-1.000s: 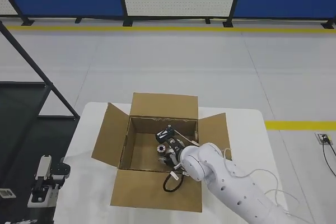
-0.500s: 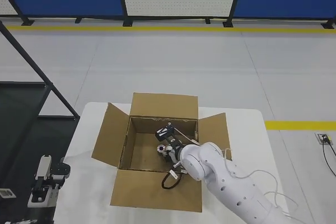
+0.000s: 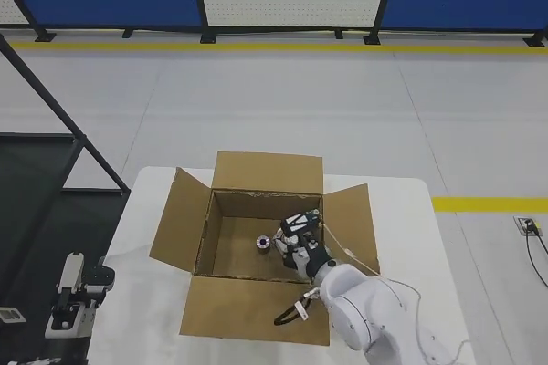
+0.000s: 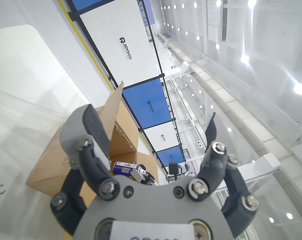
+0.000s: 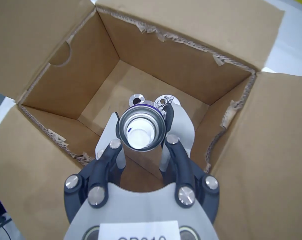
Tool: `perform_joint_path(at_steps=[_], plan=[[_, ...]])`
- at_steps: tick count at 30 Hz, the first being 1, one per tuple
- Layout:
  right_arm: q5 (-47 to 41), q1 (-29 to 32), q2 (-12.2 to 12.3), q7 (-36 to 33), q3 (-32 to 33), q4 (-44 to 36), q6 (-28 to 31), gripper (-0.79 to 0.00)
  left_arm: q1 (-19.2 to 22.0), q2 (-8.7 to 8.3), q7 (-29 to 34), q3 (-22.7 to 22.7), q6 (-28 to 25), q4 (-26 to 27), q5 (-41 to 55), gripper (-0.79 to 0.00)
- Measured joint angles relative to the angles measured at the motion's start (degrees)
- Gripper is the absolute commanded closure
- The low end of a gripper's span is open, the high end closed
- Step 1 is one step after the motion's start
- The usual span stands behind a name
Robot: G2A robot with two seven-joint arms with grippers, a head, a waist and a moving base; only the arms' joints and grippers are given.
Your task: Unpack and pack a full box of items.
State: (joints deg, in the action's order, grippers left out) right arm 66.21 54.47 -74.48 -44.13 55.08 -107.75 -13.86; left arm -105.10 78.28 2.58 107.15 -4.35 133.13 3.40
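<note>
Presently the spray can hangs upright over the open box, clamped in our right gripper, above two round metal pieces on the box bottom. We should lift it straight, clear of the rim, before swinging to the desk. Our left gripper hangs beside the box, jaws apart.

We see the spray can end-on, its body hidden below its rim, and it covers part of two round metal pieces on the floor of the box; we cannot tell what they are. Its flaps run off the right wrist view's edges.
</note>
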Motion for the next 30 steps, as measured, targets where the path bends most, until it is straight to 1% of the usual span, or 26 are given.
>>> perform_joint_path(at_steps=[4, 7, 11, 15, 19, 24, 30], plan=[[0.2, 7.1, 0.7, 6.9, 4.3, -5.8, -0.9, 0.0, 0.0, 0.0, 0.0, 0.0, 0.0, 0.0, 0.0, -0.785], [0.1, 11.2, 1.0, 10.9, 7.5, -9.4, -1.8, 0.0, 0.0, 0.0, 0.0, 0.0, 0.0, 0.0, 0.0, -0.785], [-1.1, 15.8, 1.4, 14.3, 12.3, -14.2, -2.0, 0.0, 0.0, 0.0, 0.0, 0.0, 0.0, 0.0, 0.0, -0.785], [-4.2, 20.4, 1.8, 17.3, 18.2, -18.9, -1.0, 0.0, 0.0, 0.0, 0.0, 0.0, 0.0, 0.0, 0.0, -0.785], [-6.5, 24.8, 2.0, 20.7, 23.2, -22.0, -1.0, 0.0, 0.0, 0.0, 0.0, 0.0, 0.0, 0.0, 0.0, -0.785], [-7.2, 29.1, 2.3, 20.7, 29.0, -23.9, -1.3, 0.0, 0.0, 0.0, 0.0, 0.0, 0.0, 0.0, 0.0, -0.785], [-8.1, 31.0, 2.4, 18.2, 33.6, -23.3, -3.2, 0.0, 0.0, 0.0, 0.0, 0.0, 0.0, 0.0, 0.0, -0.785]])
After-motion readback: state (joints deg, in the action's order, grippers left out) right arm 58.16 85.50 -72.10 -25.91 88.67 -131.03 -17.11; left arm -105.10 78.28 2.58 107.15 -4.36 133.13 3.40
